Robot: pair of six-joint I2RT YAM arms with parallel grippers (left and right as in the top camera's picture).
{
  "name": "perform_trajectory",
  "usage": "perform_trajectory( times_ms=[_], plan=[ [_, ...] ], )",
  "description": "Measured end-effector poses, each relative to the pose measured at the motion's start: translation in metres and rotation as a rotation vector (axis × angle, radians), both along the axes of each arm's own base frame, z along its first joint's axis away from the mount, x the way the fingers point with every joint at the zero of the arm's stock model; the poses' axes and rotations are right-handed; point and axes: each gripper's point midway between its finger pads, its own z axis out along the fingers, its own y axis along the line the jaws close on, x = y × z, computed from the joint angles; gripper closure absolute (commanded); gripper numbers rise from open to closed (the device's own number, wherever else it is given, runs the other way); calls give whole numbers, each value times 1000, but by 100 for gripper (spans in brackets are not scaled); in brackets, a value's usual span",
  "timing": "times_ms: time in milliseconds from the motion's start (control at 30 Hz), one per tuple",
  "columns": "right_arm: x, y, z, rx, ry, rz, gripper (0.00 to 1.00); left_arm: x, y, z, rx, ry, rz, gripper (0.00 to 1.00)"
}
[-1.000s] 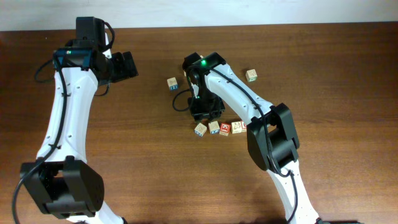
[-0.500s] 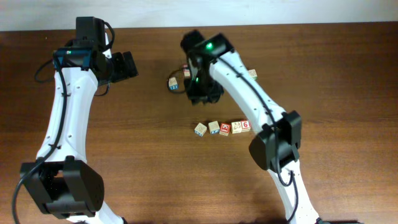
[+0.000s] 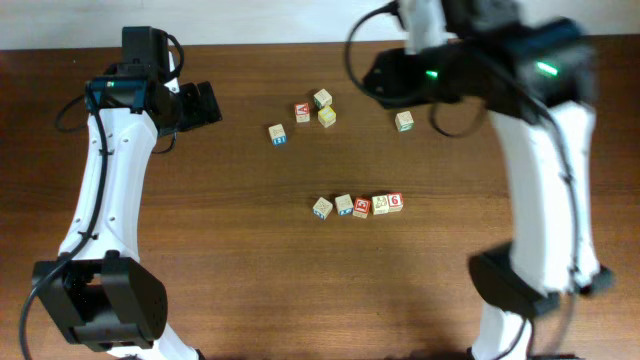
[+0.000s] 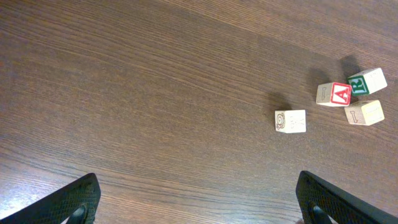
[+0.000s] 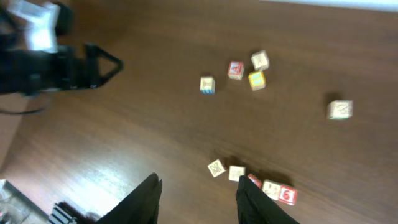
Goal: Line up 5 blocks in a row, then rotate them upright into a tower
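Five pale-wood blocks lie in a slightly curved row at mid-table, from the left one to the red "6" block. The right wrist view shows the same row, with its left block and the "6" below my raised right gripper. That gripper is open and holds nothing. In the overhead view the right gripper is blurred, high over the back of the table. My left gripper hovers at the back left, wide open over bare wood.
A red-faced cube, a green-faced cube and a yellow-faced cube sit clustered at the back. A blue-marked cube lies to their left. A lone cube lies to their right.
My right arm has risen from just above the row, passed over the back cluster and swung up and right. The back cluster is now uncovered. The left arm has not moved.
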Motion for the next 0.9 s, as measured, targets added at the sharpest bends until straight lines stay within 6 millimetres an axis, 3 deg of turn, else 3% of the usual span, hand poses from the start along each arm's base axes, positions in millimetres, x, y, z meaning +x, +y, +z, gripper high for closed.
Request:
perform_trajectory(
  times_ms=[67,167,200,233,300,367,433,500,733,900],
  plan=[
    [-11,-9,13,7,-31,-5,59,-1,0,-1,-1,5,0,1],
    [-35,-32,3,-26,31,-32,59,-8,-1,-4,-3,35,-2,1],
    [-37,-39,-5,-36,66,-48,59,-7,-2,-4,-8,33,-4,7],
    [-38,-44,-17,-48,108,-61,59,-7,-3,-4,-14,33,-7,28],
    [-35,-52,-43,-68,200,-80,59,-8,-6,-4,-34,34,-9,43],
    [-34,-60,-85,-105,339,-96,60,-8,-12,-4,-61,37,-25,51],
    [-28,-65,-120,-126,421,-104,60,-8,-18,-4,-85,37,-29,88],
    [-23,-69,-148,-135,469,-114,60,-8,-26,-4,-93,38,-31,98],
    [-15,-80,-223,-148,546,-142,65,-23,-79,-10,-85,89,-101,100],
    [-18,-82,-262,-161,579,-155,74,-37,-105,-41,-49,192,-110,100]
  ],
)
